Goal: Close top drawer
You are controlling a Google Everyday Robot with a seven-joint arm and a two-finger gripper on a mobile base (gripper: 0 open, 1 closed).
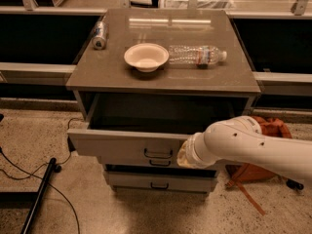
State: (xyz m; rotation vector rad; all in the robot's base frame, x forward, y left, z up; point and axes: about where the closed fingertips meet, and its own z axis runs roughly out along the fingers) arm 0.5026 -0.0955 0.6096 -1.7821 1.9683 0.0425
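One gripper [185, 155] seemingly touched the open top drawer [117, 143] right of its handle [158, 153]; whether it was open or closed couldn't be told.

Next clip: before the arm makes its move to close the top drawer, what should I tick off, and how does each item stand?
1. The top drawer is pulled out and level: ok.
2. The claw is at the drawer front, right of the handle: ok.
3. Firm contact with the front: cannot tell.
4. Nothing sticks up above the drawer's rim: ok.
5. The dark inside is free of objects: cannot tell.
6. The bowl, bottle and can lie on the cabinet top, out of the drawer's path: ok.
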